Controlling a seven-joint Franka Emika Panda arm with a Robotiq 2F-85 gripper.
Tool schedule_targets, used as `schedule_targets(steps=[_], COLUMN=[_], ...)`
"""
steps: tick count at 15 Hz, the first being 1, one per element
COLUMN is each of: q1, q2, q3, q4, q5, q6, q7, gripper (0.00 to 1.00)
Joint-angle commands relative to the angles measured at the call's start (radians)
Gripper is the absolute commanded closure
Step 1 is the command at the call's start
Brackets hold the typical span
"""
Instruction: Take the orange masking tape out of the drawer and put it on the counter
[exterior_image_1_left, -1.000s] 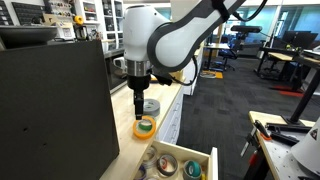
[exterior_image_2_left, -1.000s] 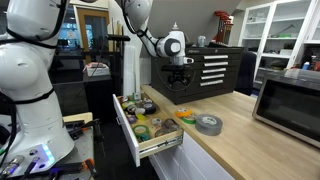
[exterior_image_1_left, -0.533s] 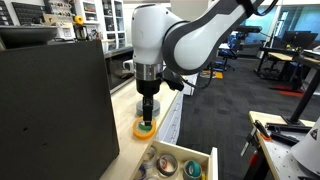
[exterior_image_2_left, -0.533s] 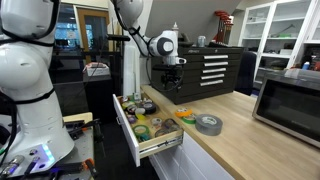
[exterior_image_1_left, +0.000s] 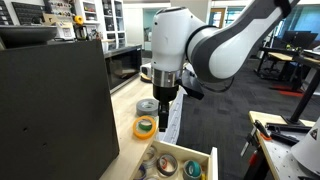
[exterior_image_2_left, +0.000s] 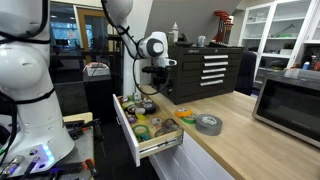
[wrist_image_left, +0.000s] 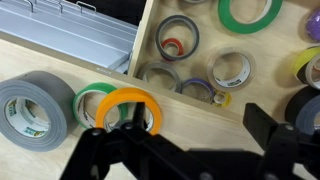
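orange masking tape is being shown lying flat on the counter, just outside the open drawer. it is being overlapped onto a green roll, near the grey duct tape. the gripper is being held above them with its fingers spread wide apart, nothing being gripped between them.

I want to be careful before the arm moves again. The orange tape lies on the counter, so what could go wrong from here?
1. In the wrist view the orange masking tape seems to lie partly on a green roll, close to the open drawer. A nudge may slide it back in.
2. The open gripper hangs near it, so a low sideways move might catch the ring.
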Motion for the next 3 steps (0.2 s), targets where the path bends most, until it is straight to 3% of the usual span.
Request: schedule_targets(steps=[1,2,3], q1=[0.022,0.005,0.005], q2=[-0.090,-0.025,-0.035], q3=[-0.025,-0.006,-0.007], q4=[-0.122,-0.046,-0.064], q5=[-0.071,-0.026,-0.037], q6=[0.055,0.022,0.029], q7=[0.115,0.042,0.060], gripper=[0.00,0.00,0.00])
